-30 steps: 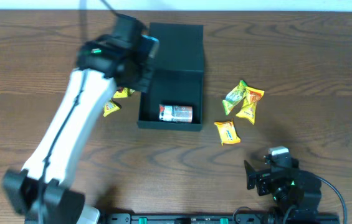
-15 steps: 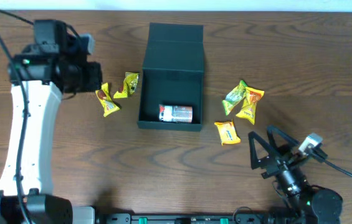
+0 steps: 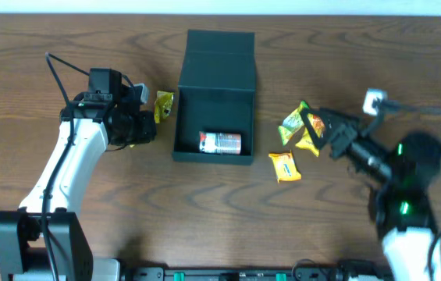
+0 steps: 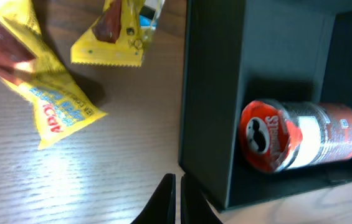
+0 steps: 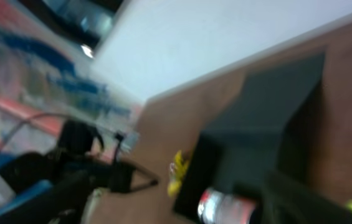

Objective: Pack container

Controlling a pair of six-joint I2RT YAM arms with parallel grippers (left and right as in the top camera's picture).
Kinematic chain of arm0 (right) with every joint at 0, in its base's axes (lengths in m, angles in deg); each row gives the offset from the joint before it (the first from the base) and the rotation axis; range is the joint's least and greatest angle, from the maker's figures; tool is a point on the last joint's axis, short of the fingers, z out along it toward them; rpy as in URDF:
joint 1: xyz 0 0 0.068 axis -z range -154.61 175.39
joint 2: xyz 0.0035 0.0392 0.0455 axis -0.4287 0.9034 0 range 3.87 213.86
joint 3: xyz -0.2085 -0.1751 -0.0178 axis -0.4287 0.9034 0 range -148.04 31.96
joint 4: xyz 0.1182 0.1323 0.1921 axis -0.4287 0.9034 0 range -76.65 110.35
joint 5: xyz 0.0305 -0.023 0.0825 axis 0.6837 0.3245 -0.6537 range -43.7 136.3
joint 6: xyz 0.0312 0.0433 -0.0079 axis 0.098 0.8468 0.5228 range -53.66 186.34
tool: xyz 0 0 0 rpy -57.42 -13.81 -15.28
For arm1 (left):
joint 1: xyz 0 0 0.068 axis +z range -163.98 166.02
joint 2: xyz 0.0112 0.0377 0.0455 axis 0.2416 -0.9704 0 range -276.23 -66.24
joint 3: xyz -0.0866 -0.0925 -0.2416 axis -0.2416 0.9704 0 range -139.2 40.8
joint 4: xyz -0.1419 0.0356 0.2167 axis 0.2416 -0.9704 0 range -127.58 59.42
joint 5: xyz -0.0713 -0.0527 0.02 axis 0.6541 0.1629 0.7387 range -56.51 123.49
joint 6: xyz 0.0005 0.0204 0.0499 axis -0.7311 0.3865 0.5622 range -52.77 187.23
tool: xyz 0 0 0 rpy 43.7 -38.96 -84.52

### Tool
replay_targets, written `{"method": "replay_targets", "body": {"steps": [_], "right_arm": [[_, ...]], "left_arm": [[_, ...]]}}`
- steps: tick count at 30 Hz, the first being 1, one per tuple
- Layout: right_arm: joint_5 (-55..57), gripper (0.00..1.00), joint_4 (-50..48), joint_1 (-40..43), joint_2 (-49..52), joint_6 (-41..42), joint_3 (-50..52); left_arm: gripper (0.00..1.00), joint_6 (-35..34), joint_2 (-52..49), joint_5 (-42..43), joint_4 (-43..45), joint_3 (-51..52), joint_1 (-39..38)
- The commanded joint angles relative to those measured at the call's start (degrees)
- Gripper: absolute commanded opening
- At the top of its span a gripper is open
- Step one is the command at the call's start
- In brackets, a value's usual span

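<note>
**Packing part done: one can in, loose packets outstanding**

The container (image 3: 216, 109) is found open on the table (image 3: 204, 226), between the two arms, with its lid (image 3: 220, 51) laid back. In the left wrist view it lies just ahead of the left gripper (image 4: 176, 186) and off to one side. A red can (image 4: 300, 137) lies on its side inside it. The left gripper is pressed together and nothing is pinched in it. A yellow packet (image 4: 57, 109) and a second yellow packet (image 4: 116, 34) are noted on the wood ahead of those fingertips, on the other side, clear of the container's outer wall.

The right gripper (image 3: 315, 129) is seen over a cluster of packets (image 3: 292, 125) well apart from the container, with its jaws spread. Whether a packet is touched cannot be told, as the right wrist view is blurred. An orange packet (image 3: 285, 165) lies near that gripper, towards the container's front corner.

The step in hand is judged to be the right arm's move towards the container's right side. The next move calls for the jaws to be shut empty and brought to the container's right wall. A packet later has to be carried over the wall and released on the bare floor behind the can. The left gripper would have to be opened before either of its packets could be taken
</note>
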Motion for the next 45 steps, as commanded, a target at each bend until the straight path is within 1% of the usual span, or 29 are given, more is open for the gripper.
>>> {"method": "replay_targets", "body": {"steps": [1, 3, 4, 5, 6, 7, 8, 10, 15, 19, 22, 28, 35, 45], "right_arm": [[-5.7, 0.78, 5.2, -4.9, 11.8, -10.0, -10.5], [-2.3, 0.63, 12.2, -9.1, 17.7, -14.2, -17.0], [0.9, 0.48, 16.3, -11.5, 20.5, -16.0, -20.3], [4.8, 0.37, 20.5, -13.7, 22.9, -17.4, -23.3], [9.1, 0.21, 24.3, -15.6, 24.8, -18.5, -25.8], [14.0, 0.09, 28.0, -17.2, 26.4, -18.8, -27.9], [19.9, 0.02, 31.8, -18.9, 28.1, -18.8, -30.1], [29.0, 0.02, 37.6, -21.9, 31.2, -18.8, -32.9], [36.8, 0.01, 42.1, -27.7, 37.5, -18.2, -33.4], [37.9, 0.01, 42.2, -30.3, 42.7, -17.6, -33.5], [41.1, 0.01, 43.6, -30.9, 44.8, -16.1, -33.5], [45.0, 0.02, 44.1, -31.2, 45.4, -15.3, -33.5], [45.2, 0.01, 43.9, -33.0, 47.4, -15.3, -33.5], [46.9, 0.02, 44.6, -33.7, 47.8, -15.3, -33.5]], "left_arm": [[0.06, -3.7, -2.6, 0.7, 1.1, 0.7, -0.9], [0.06, -4.2, -4.2, 0.6, 1.8, 0.7, -1.4], [0.06, -4.3, -5.3, 0.6, 2.2, 0.7, -1.5], [0.06, -4.3, -6.1, 0.6, 2.6, 0.7, -1.6], [0.06, -4.3, -6.8, 0.6, 3.0, 0.7, -1.6], [0.06, -4.4, -7.3, 0.7, 3.2, 0.7, -1.6], [0.06, -4.5, -7.8, 0.6, 3.4, 0.7, -1.6], [0.06, -4.7, -8.1, 0.6, 3.6, 0.7, -1.6], [0.06, -4.7, -8.3, 0.6, 4.5, 0.7, -1.6], [0.06, -7.2, -8.7, 0.5, 5.0, 0.7, -1.6], [0.06, -8.6, -8.7, 0.6, 6.3, 1.0, -1.7], [0.06, -9.4, -8.7, 0.6, 8.3, 3.3, -1.7], [0.06, -13.5, -8.7, 3.3, 13.6, 7.7, -3.7], [0.06, -14.6, -8.7, 3.3, 14.4, 8.1, -8.0]]}}
